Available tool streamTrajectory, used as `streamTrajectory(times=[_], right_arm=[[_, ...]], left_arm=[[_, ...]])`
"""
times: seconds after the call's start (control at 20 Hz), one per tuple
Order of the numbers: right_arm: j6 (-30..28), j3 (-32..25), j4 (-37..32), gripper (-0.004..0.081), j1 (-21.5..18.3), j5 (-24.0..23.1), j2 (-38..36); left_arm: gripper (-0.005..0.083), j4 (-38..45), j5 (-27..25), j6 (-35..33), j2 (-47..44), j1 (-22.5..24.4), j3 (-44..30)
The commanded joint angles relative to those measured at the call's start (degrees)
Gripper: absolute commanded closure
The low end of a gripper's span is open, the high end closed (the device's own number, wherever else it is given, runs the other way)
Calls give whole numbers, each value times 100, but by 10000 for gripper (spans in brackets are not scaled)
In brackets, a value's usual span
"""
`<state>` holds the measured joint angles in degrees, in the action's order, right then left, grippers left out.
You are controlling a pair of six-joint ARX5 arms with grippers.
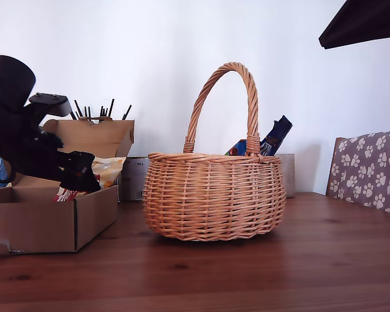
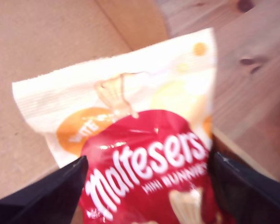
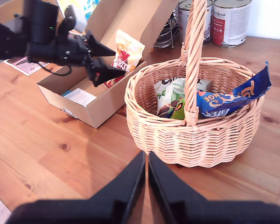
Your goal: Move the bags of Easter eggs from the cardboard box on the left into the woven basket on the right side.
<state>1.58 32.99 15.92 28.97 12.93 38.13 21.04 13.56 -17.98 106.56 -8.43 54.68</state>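
basket [image 3: 214, 140]: 3 bags in | my first gripper [image 3: 100, 63] pinching Maltesers bag [image 2: 144, 163] above cardboard box [image 1: 45, 224], last 1 visible to move | my second gripper [image 3: 146, 179] pressed together, idle

— What does my first gripper [image 3: 104, 71] look like?
— All black, with two pointy fingers [image 3: 101, 47], a chunky round body behind and a thin black cable hanging under it.
— And my second gripper [image 3: 146, 164]?
— Black too, with two long flat pointed fingers [image 3: 126, 181].
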Motion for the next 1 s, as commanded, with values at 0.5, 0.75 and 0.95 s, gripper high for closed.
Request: streamTrajectory(times=[0.5,0.75,0.95], right_arm=[[-13,13,-26,782,26,-2,-4],[-13,13,-20,782,26,-2,-4],[-13,13,-22,782,26,-2,-4]], left_arm=[[363,-664,-120,149,625,81,236],[649,-782,-122,151,568,81,240],[649,-1335,-116,151,-11,81,243]])
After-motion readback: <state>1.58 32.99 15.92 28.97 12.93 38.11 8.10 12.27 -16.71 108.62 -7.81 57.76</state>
